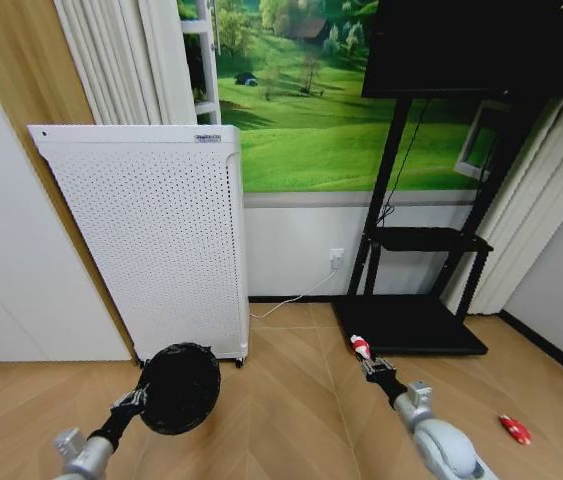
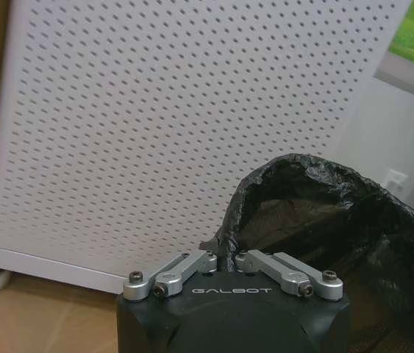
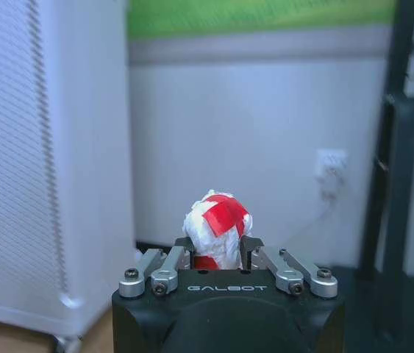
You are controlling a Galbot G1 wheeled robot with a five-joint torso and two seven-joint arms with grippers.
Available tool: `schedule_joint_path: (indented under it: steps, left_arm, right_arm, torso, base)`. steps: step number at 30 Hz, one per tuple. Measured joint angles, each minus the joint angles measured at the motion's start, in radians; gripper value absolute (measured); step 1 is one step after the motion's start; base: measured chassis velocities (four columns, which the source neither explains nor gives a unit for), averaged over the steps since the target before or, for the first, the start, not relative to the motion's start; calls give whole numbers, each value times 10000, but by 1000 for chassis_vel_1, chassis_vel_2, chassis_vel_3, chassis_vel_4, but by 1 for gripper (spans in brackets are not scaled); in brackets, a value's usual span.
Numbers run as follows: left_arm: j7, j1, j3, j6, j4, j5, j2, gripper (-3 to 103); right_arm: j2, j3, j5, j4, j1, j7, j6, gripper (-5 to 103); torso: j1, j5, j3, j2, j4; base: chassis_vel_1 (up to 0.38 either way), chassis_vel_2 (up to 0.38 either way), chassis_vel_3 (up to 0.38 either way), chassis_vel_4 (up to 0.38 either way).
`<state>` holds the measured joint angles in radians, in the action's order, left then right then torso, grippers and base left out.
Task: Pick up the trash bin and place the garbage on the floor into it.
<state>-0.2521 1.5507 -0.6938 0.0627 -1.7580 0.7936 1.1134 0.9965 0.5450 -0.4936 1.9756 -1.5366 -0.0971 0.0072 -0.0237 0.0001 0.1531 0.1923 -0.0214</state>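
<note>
Bare floor (image 1: 281, 400) lies open at lower centre; white perforated panel (image 1: 151, 240) blocks left, TV stand (image 1: 411, 325) blocks centre-right.

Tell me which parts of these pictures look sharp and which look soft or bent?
Head view: the white perforated appliance and wall edges lean outward, a wide-lens bend. Left wrist view: the left gripper and the trash bin rim are crisp under even light. Right wrist view: the right gripper and its red-and-white wad are sharp; the wall socket behind is soft.
</note>
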Motion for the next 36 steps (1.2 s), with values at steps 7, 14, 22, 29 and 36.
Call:
schedule_joint_path:
  steps: [7, 14, 22, 29, 36]
  left_arm:
    - [411, -1028, 1942, -8, 588, 438, -515, 5]
    - [668, -2410, 3571, -9, 1461, 763, -785, 5]
    - [499, -3621, 5369, -24, 2088, 457, -854, 5]
    - [21, -3964, 6357, -60, 2072, 305, -750, 5]
    - [-92, -4351, 6950, -61, 2111, 463, -534, 5]
  right_arm:
    - [321, 47, 534, 1993, -1604, -787, 1079, 32]
    - [501, -481, 1254, 2641, -1977, -1113, 1435, 32]
    - [239, -958, 1820, 2626, -1806, -1411, 1525, 32]
    - [150, -1473, 2515, 2101, -1804, -1714, 1720, 32]
    - [203, -2497, 3144, 975, -1143, -1844, 2035, 32]
  torso:
    - [0, -3, 1, 0, -1]
    - [0, -2, 1, 0, -1]
    - [-1, 0, 2, 0, -2]
    - [0, 0, 1, 0, -1]
    - [0, 0, 2, 0, -1]
  base:
    - [0, 0, 0, 0]
    - [0, 0, 0, 0]
    - [0, 0, 0, 0]
    - [0, 0, 0, 0]
    - [0, 0, 0, 0]
